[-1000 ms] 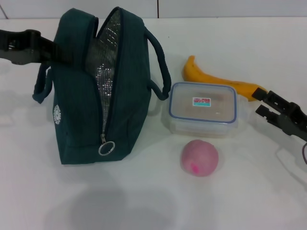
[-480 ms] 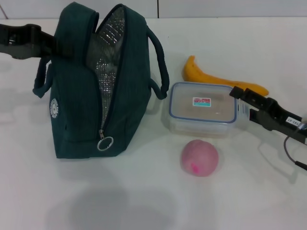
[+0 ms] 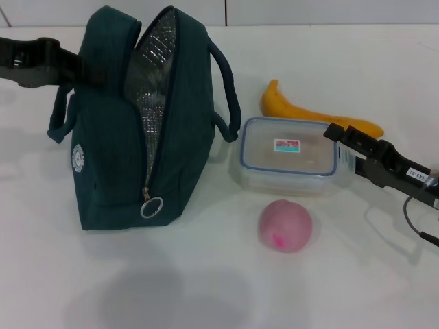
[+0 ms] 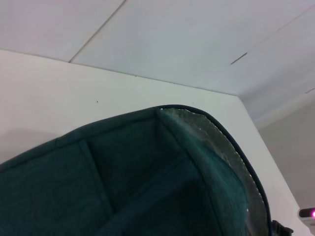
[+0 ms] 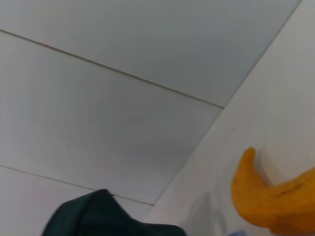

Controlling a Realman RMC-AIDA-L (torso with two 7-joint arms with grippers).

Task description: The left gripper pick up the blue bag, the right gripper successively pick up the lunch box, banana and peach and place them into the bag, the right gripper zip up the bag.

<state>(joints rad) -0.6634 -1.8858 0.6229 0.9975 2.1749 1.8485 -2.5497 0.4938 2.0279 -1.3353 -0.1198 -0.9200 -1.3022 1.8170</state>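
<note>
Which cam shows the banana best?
Head view: the banana lies on the table behind the lunch box, nearly its full length visible. The right wrist view catches only one end of it at the frame edge. The left wrist view shows none of it, just the bag.

Bag, lunch box, banana and peach on the white table

Upright dark teal bag (image 3: 137, 137) gapes unzipped, silver lining showing; clear blue-rimmed lunch box (image 3: 289, 154) lies beside it, yellow banana (image 3: 309, 113) behind, pink peach (image 3: 285, 225) in front.

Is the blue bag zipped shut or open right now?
Open: the blue bag gapes along its top, silver lining showing, zipper pull low.
</note>
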